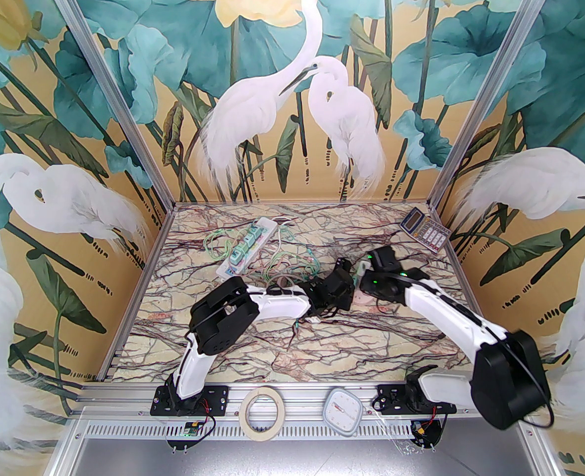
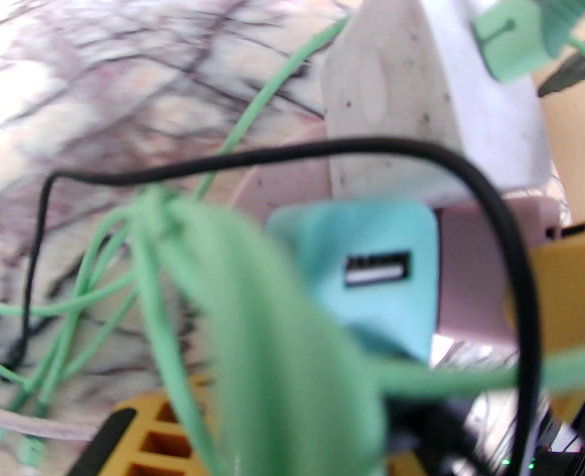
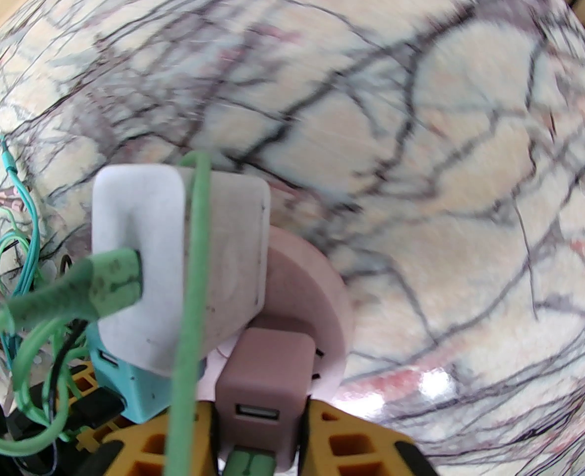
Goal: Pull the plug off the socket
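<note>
where the plug is: the mauve plug [image 3: 267, 365] is sitting in the round pink socket [image 3: 317, 290], around the middle of the table [image 3: 421, 142], right where my two arms are meeting

neighbours: a white plug [image 3: 173, 256] and a teal plug [image 2: 367, 266] are sharing that same socket, both crowding just beside the mauve one

right claw: my right claw [image 3: 263, 414] is squeezing narrow on the mauve plug, clamping it from both sides

left claw: my left claw [image 2: 367, 325] is squeezing down narrow too, with the teal plug and the socket body sitting inside its reach. Honestly can't tell which of the two it's biting

step, my guess: left is bracing, right is getting ready to tug. The plug is looking fully seated, so nothing's done yet

worry 1: if the left isn't really gripping the socket, the whole lump is just coming along with the plug instead of letting go

worry 2: a green cord [image 3: 188, 290] is hanging across the white plug and down past my right claw, so a pull is probably snagging or dragging it

worry 3: pulling crooked means the prongs are binding, or I'm knocking the white plug that's overhanging

worry 4: smooth plug sides and a small bite, so my right claw could be sliding off mid-pull

worry 5: a black cord [image 2: 322, 154] is looping through the green tangle by my left claw, which is asking for a catch
</note>
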Motion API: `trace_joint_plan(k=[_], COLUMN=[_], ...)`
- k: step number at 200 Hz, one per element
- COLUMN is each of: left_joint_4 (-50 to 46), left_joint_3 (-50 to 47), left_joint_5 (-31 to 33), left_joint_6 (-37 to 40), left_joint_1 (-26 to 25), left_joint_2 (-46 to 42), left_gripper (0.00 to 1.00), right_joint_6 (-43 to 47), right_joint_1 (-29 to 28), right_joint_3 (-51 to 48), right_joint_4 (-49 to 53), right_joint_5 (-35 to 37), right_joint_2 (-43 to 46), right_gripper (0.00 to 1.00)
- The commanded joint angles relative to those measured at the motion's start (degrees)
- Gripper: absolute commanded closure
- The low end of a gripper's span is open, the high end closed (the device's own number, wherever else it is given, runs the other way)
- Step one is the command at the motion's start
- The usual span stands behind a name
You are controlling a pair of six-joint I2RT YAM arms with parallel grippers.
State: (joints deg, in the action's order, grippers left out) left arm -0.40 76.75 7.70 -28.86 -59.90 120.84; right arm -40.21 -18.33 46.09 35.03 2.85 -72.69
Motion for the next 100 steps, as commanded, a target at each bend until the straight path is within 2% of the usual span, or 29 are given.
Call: trace_joint_plan(k=[1, 35, 74, 100], left_joint_4=[-11.48, -11.85, -12.95, -13.45], left_joint_3=[-2.84, -2.22, -1.10, -0.64], left_joint_5=[-1.74, -2.16, -2.34, -2.34], left_joint_6=[1.25, 1.27, 1.61, 1.55], left_joint_1=[0.31, 0.35, 0.23, 0.28], left_joint_2=[5.64, 5.73, 5.99, 6.16], left_gripper=[0.76, 0.76, 0.76, 0.76], right_joint_6=[1.07, 0.46, 1.42, 1.67], right_joint_1=[-0.31, -8.43, -21.84, -25.51], right_joint_3=[0.68, 2.50, 12.29, 14.86], right_joint_4=[-3.21, -2.51, 2.67, 2.94], right_joint_5=[-3.78, 4.60, 16.92, 18.68], right_joint_2=[2.99, -0.49, -12.02, -16.28], right_gripper=[0.71, 0.71, 0.71, 0.71])
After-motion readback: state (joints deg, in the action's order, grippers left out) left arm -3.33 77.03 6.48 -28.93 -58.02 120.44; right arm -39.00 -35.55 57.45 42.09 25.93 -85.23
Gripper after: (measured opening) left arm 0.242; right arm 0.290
